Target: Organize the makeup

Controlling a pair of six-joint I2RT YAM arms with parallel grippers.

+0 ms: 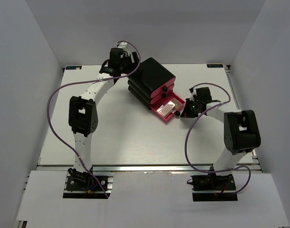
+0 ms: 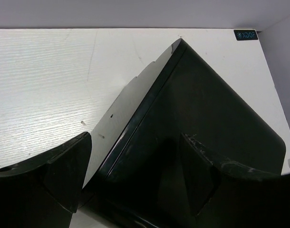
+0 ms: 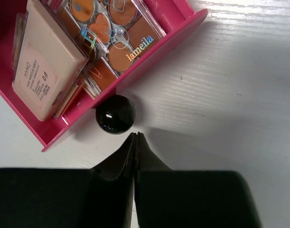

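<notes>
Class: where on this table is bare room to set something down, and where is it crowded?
Free: the broad table between both arms, before the drawer box. Crowded: the open drawer by the right gripper; the box's rear by the left gripper.

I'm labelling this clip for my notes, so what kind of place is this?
Probably a robotics lab test cell: a white table boxed in by plain white panels, a left arm and right arm bolted at its near edge.

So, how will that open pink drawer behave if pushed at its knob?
Rigid plastic drawer likely slides in whole. The glossy round knob looks slippery; the shut right claw could glance off. Loose palettes inside may shift.
</notes>
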